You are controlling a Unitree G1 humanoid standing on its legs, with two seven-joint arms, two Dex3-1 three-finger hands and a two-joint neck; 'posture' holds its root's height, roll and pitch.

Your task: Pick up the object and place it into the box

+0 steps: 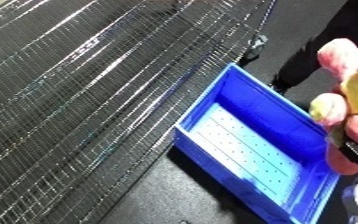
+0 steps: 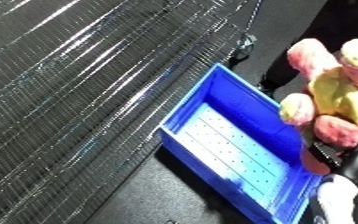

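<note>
Right hand (image 2: 342, 159) curled round a pink and yellow plush toy (image 2: 331, 100), above the blue bin's (image 2: 213, 105) right rim, wire rack (image 2: 78, 75) at left

A wire-mesh rack (image 1: 87, 85) fills the left and upper part of the frame, its thin silver wires running in close parallel lines that slant from the lower left to the upper right and catch bright streaks of light. Under and beside it, along the bottom and toward the upper right of the frame, lies a dark floor (image 2: 122, 200) with a dull sheen. At the rack's upper right corner a small caster or foot (image 1: 258, 41) shows against the floor, too blurred to tell which.
</note>
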